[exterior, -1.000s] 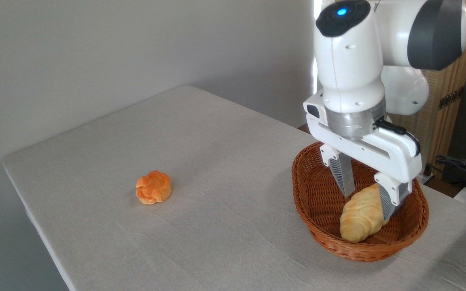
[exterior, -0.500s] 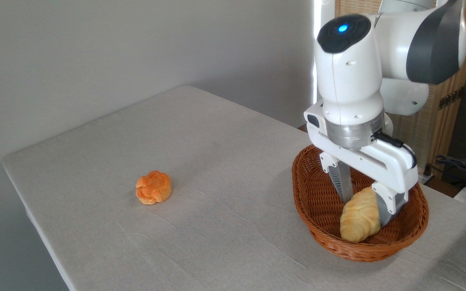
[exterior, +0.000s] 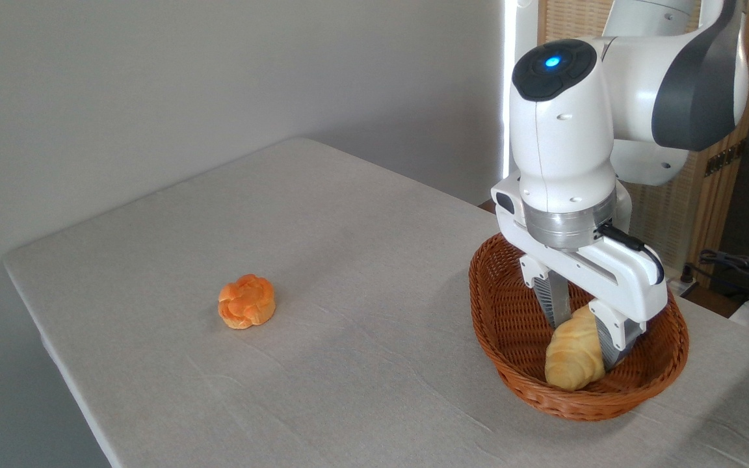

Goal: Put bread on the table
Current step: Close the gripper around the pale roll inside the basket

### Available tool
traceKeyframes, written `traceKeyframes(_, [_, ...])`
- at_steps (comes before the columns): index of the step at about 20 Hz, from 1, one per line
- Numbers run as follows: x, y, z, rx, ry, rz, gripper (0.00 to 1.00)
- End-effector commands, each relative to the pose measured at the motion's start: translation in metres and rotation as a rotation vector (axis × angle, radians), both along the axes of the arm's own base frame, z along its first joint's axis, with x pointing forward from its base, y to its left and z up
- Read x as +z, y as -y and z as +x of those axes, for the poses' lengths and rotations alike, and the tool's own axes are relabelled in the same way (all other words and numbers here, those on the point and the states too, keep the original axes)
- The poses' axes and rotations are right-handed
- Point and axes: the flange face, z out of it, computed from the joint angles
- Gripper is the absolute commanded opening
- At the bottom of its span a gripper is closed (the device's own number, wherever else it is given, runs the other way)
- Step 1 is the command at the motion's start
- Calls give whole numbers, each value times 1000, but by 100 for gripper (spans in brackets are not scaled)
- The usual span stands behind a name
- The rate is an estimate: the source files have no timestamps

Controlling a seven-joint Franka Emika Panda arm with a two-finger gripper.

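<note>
My claw (exterior: 584, 322) stands inside the basket (exterior: 511, 354), pointing straight down, fingers spread and straddling the bread near its middle. The bread lies on the basket floor toward the near-right wall, its long axis running from the upper right, passing between my fingers, down to the lower left, where its lower end rests close to the near rim. One finger shows on the left of the loaf; the other stands on its right, in front of that flank. Whether either pad touches the crust I cannot tell; a gap appears on the left side, so I judge the grip not yet closed. The closing line runs across the loaf rather than along it, which suits a pinch, and my hold sits near the loaf's middle, so neither end should droop much on lifting. Open surface (exterior: 322, 273) lies to the left of the basket; a bun (exterior: 246, 301) sits well apart on it, clear of any likely set-down spot.
</note>
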Motion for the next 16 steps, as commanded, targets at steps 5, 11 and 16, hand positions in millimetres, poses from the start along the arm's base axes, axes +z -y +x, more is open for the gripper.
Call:
traceKeyframes(5, [0, -2, -2, -25, 11, 3, 11])
traceKeyframes(11, [0, -3, -3, -22, -4, -1, 10])
traceKeyframes(16, [12, -6, -2, -13, -18, -5, 10])
